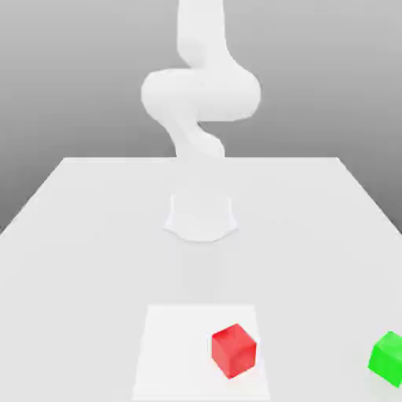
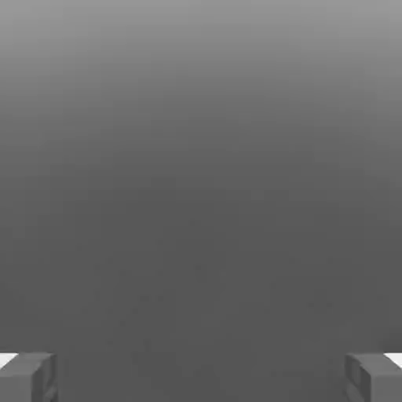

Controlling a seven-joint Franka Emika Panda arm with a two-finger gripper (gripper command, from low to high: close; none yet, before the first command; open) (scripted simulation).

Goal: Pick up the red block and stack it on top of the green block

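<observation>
While a grey backdrop shades from pale to dark behind it, the broad, pale table carries a whiter square patch near its front edge of view. The red block sits on that patch, toward the exterior view's right side of it; the green block lies well apart at the exterior view's right. The white arm rises from the table. In the hand view, the pincer has its fingers spread wide, with nothing between them.

The exterior view looks down across the table toward the arm; the hand view faces grey background, perhaps level.
</observation>
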